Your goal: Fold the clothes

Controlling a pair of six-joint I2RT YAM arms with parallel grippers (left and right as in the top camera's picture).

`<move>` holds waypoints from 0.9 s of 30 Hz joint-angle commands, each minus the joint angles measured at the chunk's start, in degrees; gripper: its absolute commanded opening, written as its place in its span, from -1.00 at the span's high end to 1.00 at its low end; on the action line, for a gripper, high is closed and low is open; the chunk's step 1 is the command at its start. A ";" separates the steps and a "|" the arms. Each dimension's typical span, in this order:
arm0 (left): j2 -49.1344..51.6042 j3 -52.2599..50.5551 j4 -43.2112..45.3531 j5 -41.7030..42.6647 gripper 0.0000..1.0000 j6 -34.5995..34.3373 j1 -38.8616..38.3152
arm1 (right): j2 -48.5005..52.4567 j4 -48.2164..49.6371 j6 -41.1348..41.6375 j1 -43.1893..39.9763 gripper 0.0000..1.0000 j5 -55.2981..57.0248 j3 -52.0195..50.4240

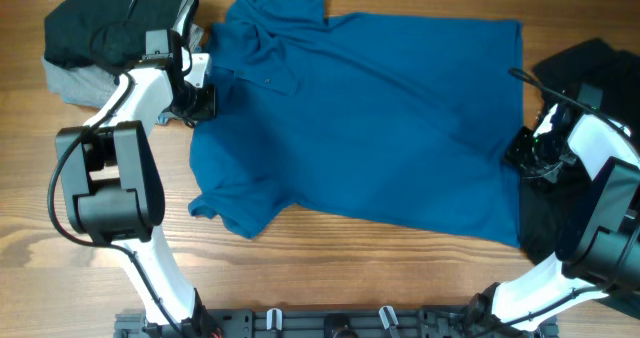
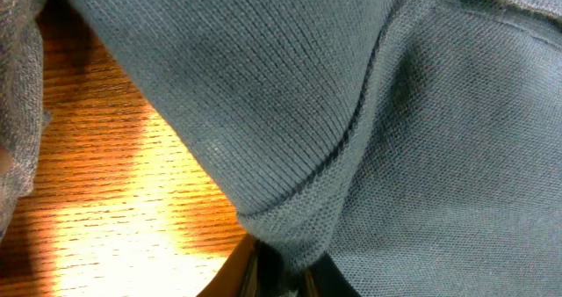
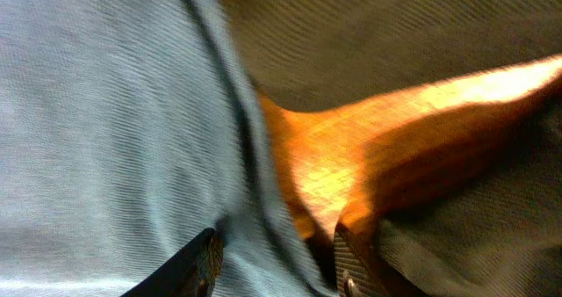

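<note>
A large deep-blue collared shirt (image 1: 380,118) lies spread flat across the table, collar at the upper left. My left gripper (image 1: 197,100) sits at the shirt's left shoulder seam. In the left wrist view its jaws (image 2: 283,275) are shut on a pinched fold of the blue knit (image 2: 421,156). My right gripper (image 1: 523,156) is at the shirt's right hem. In the right wrist view its fingers (image 3: 279,244) stand apart, with the blue hem edge (image 3: 105,112) lying between them over the wood.
A black garment (image 1: 110,23) lies on a folded grey piece (image 1: 70,78) at the back left, close to my left arm. Another black garment (image 1: 590,63) lies at the right edge, beside and under my right arm. Bare wood shows along the table's front.
</note>
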 commanded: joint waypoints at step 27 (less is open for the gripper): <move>-50.23 4.87 -4.90 -15.43 0.92 -5.90 9.20 | -25.16 -30.99 -1.62 -1.92 0.92 -6.14 42.12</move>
